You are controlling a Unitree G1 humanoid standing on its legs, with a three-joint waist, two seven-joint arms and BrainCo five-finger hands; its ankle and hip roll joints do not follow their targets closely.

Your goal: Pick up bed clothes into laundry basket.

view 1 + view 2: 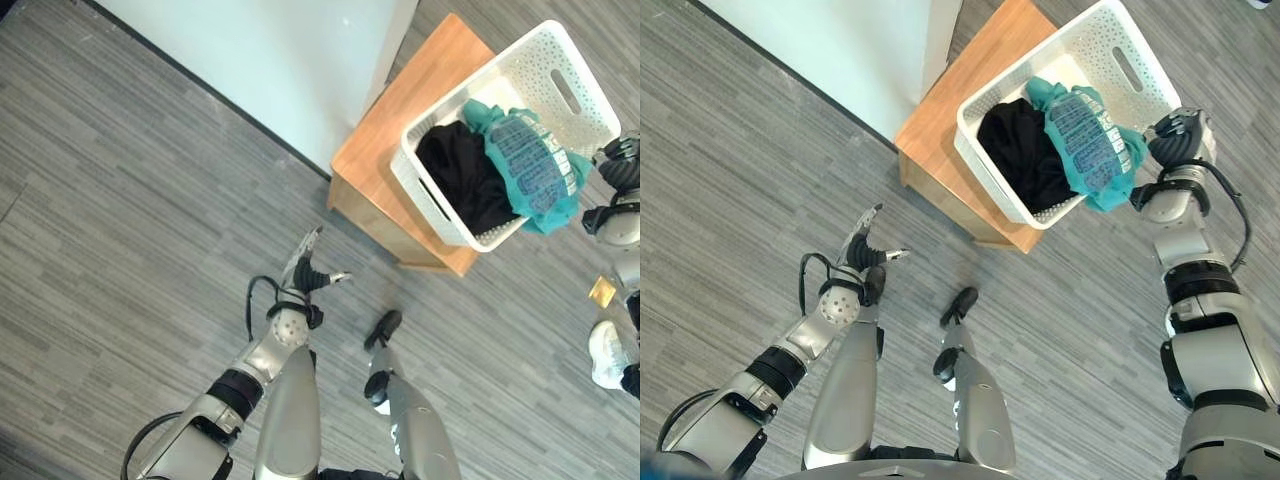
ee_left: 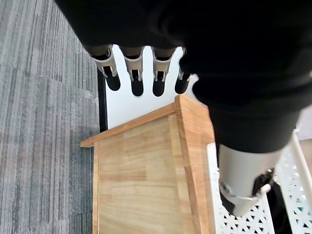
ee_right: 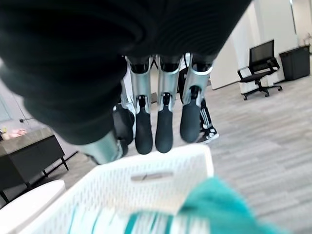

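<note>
The teal cloth [image 1: 1090, 150] is soft and light, drooping over the basket [image 1: 1140, 60] rim. Grab a bunched fold. The right hand [image 1: 1175, 135] is closing, holding nothing; the left hand [image 1: 865, 250] is spread and empty too.

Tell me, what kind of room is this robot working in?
Probably an office or lab staged as a bedroom: grey carpet-like flooring, an office chair and dark desk in the background, plus a white laundry basket on a wooden stand.

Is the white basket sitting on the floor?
No, the white laundry basket sits on top of the wooden table, with black clothes and a teal cloth in it.
</note>
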